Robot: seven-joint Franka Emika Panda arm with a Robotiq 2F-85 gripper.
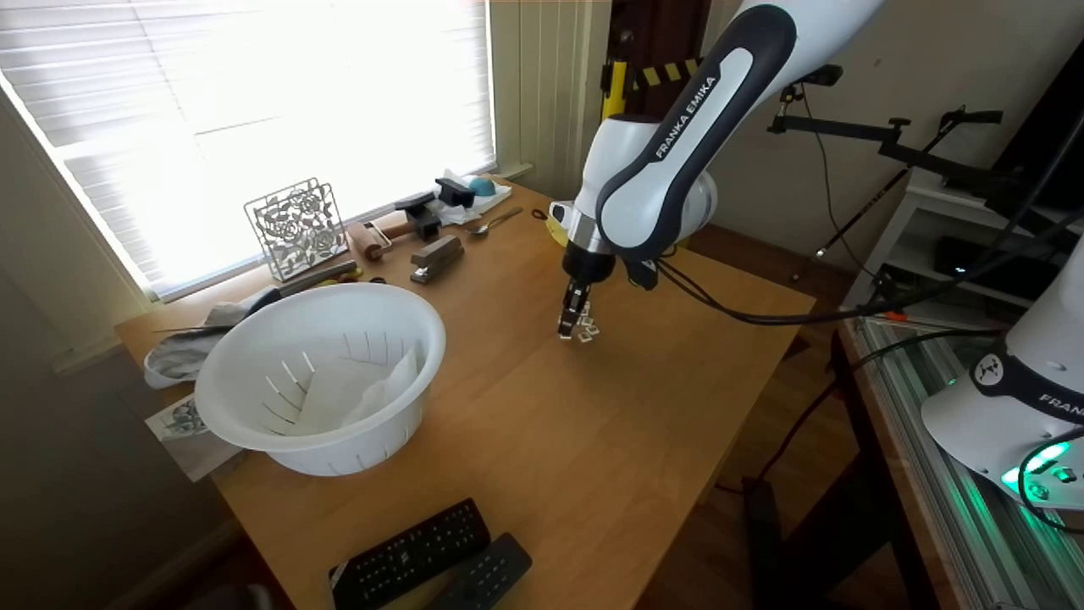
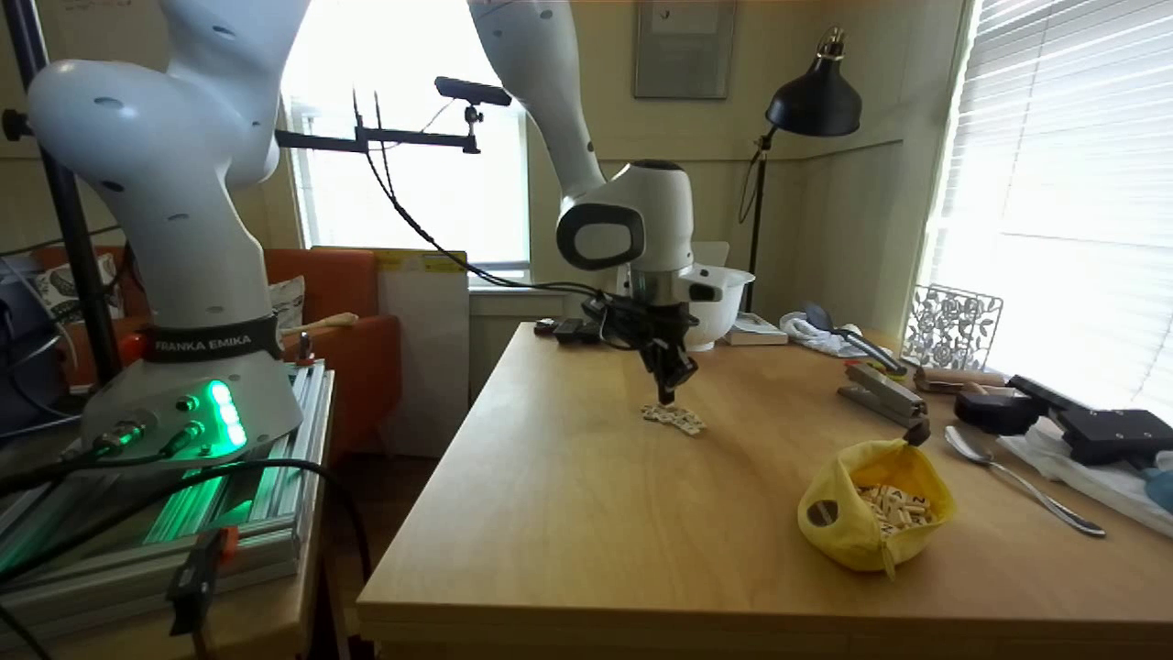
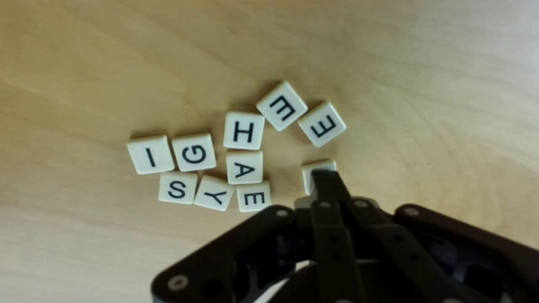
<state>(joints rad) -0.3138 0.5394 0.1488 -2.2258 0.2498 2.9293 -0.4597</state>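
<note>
Gripper (image 3: pixel 332 185) closed tip to tip, nothing visible in its grasp, hangs over a partly hidden white tile (image 3: pixel 308 177) on a wooden counter (image 1: pixel 627 424); whether they touch cannot be told. Nine lettered tiles (image 3: pixel 244 167) lie to its left and far side in the wrist view. Each looks light, stiff and slick, best taken by opposite thin edges.

Daylight glares white through the window (image 1: pixel 279 127) — the wrist view looks slightly soft.
</note>
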